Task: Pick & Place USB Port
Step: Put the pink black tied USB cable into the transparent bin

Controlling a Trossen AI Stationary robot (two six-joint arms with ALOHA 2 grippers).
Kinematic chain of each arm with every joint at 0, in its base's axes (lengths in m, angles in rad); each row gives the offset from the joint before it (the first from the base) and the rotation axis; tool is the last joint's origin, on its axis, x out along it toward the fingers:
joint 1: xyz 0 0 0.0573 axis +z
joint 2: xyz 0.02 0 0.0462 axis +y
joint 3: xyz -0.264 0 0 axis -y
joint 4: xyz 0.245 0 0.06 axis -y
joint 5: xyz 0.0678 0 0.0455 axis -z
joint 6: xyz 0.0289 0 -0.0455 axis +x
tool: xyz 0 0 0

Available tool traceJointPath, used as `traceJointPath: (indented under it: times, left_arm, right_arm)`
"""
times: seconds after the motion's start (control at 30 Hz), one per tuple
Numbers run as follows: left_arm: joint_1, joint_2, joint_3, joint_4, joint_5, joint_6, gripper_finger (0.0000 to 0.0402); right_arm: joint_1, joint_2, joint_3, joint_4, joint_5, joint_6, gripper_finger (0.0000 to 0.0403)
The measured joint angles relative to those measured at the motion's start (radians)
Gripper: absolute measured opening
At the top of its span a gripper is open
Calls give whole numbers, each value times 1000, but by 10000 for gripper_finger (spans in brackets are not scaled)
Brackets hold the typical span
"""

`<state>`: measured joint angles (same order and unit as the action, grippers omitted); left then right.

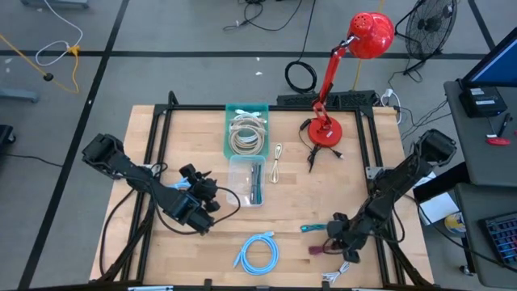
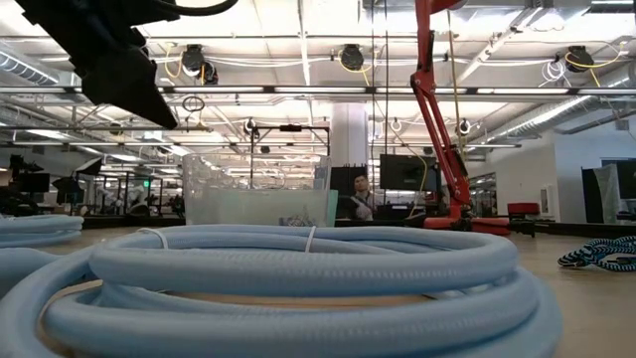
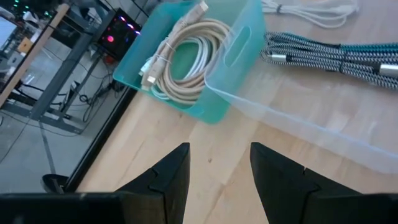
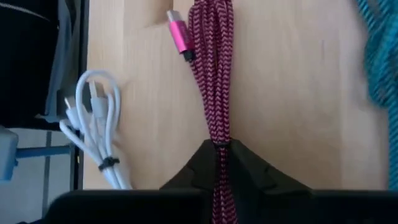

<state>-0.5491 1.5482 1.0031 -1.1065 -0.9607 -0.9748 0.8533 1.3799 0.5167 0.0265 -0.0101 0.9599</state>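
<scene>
A magenta braided USB cable (image 4: 214, 74), folded into a bundle with a pink plug (image 4: 178, 35), lies near the table's front right; it also shows in the high view (image 1: 320, 249). My right gripper (image 1: 342, 239) is shut on it. My left gripper (image 1: 203, 212) is open and empty over bare wood at the middle left, its fingers (image 3: 171, 174) pointing toward a teal bin (image 3: 239, 43) holding a beige cable (image 3: 183, 56) and a clear bin (image 3: 298, 118) holding a striped cable (image 3: 336, 59). My right gripper pinches the folded magenta bundle (image 4: 217, 138) between its two fingers, several strands together. The bundle runs along the fingers and out past their tips, plug end farthest out. Whether that end rests on the wood or is lifted clear, I cannot tell.
A white cable (image 4: 93, 124) lies at the table's front edge beside the right gripper, a teal cable (image 1: 313, 228) just beyond it. A light blue coil (image 1: 257, 252) lies front centre, a white cable (image 1: 276, 162) beside the clear bin (image 1: 248, 179), a red lamp (image 1: 327, 129) at the back right.
</scene>
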Motion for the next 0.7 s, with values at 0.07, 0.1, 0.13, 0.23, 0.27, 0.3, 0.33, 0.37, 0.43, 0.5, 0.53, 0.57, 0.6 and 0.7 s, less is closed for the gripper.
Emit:
traceJointPath:
  times: [0.07,0.1,0.13,0.23,0.27,0.3,0.33,0.37,0.43,0.5,0.53,0.57,0.6,0.7]
  left_arm:
    - [0,0,0,1,-11,-8,172]
    - [0,0,0,1,-13,-12,172]
    - [0,0,0,1,-14,-15,172]
    - [0,0,0,2,-27,-28,172]
    - [0,0,0,3,-31,-30,172]
    - [0,0,0,4,-35,-30,172]
    - [0,0,0,4,-38,-31,172]
    - [0,0,0,4,-42,-31,172]
    - [0,0,0,5,-54,-33,172]
    - [0,0,0,6,-63,-35,172]
    - [0,0,0,8,-66,-35,172]
    - [0,0,0,9,-72,-38,172]
    - [0,0,0,9,-79,-40,172]
    - [0,0,0,9,-99,-49,172]
  right_arm:
    - [-35,-7,0,12,-20,-17,13]
    - [-55,-13,2,14,-17,-19,16]
    - [-79,-20,7,13,-16,-31,19]
    - [-156,-51,34,15,-8,-106,20]
    - [-181,-62,47,15,3,-141,18]
    - [-207,-75,62,14,14,-184,14]
    - [-235,-87,80,13,29,-231,11]
    - [-266,-101,100,14,54,-283,9]
    - [-327,-132,143,15,131,-379,9]
    - [-391,-161,188,20,224,-480,10]
    - [-422,-174,206,32,267,-534,10]
    - [-453,-184,221,52,296,-593,10]
    - [-487,-192,230,79,305,-654,10]
    - [-603,-196,241,171,264,-803,10]
